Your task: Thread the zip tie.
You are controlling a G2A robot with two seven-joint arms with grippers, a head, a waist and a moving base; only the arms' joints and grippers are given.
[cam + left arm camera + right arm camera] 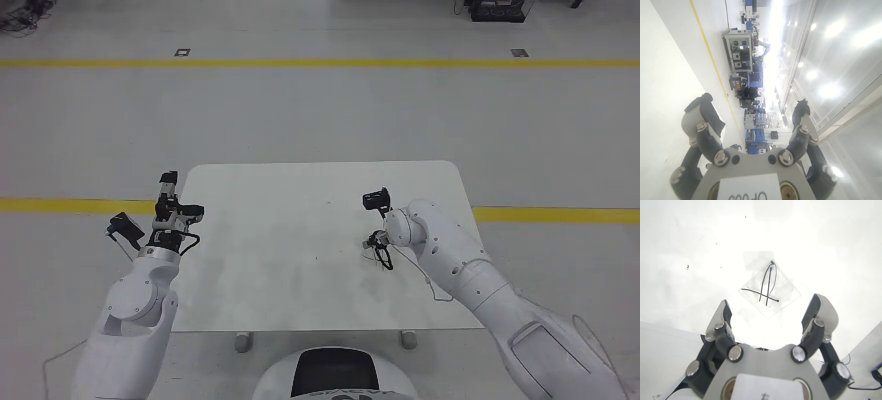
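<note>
1. Right gripper hangs wide open above the zip ties, which lie crossed on a clear plate on the worktop.
2. Left gripper: open, empty, at the worktop's edge.
3. Risk: the overlapping ties may lift together or skid on the plate.

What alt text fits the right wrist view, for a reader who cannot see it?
A few black zip ties lie crossed in a clear square tray on the white table. The right gripper hangs over them with its fingers open, touching nothing.
</note>
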